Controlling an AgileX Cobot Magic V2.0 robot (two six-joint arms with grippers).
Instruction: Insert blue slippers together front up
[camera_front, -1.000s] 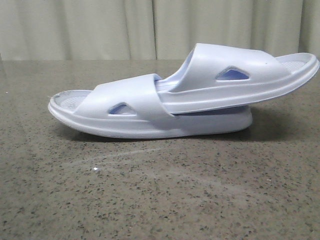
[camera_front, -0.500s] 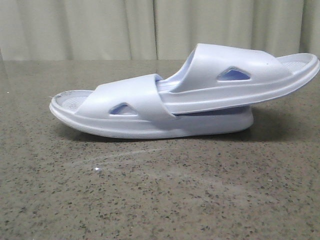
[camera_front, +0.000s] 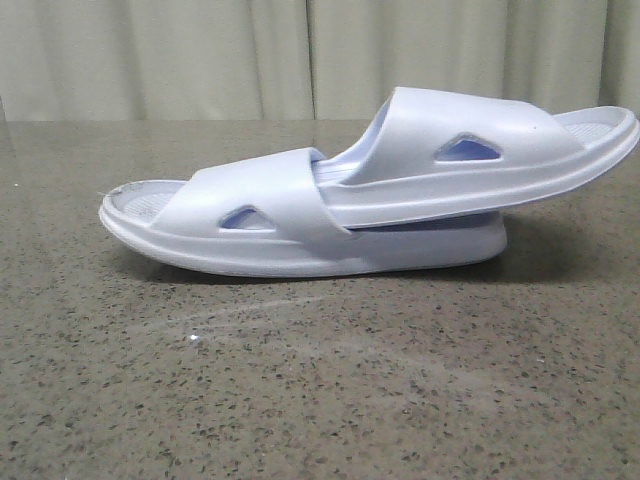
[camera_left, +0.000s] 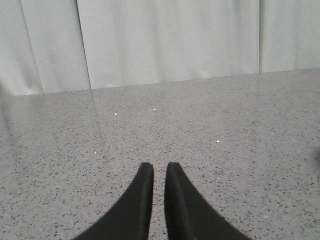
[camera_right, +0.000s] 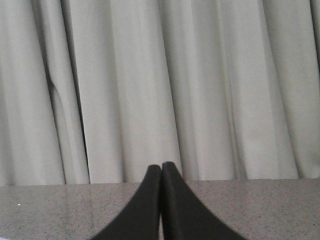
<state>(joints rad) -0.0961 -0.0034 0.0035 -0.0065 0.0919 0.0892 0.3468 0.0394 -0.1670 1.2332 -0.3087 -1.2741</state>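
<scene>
Now the blue slippers (camera_front: 370, 185) lie nested together on the speckled grey table (camera_front: 320, 390), about mid-depth and slightly right of centre in the front view. The lower slipper (camera_front: 250, 225) rests flat on its sole, its open end pointing left. The upper slipper (camera_front: 470, 150) has one end pushed under the lower one's wide strap, while its other end juts out to the right, tilted up and clear of the table. A triangular side hole shows on each strap. Behind the table hangs a pale pleated curtain (camera_front: 200, 55).

Neither arm appears in the front view. The left gripper (camera_left: 159, 170) hovers over bare tabletop, its dark fingers nearly together with only a narrow slit between them, holding nothing. The right gripper (camera_right: 161, 167) faces the curtain, its fingers pressed tip to tip and empty.
</scene>
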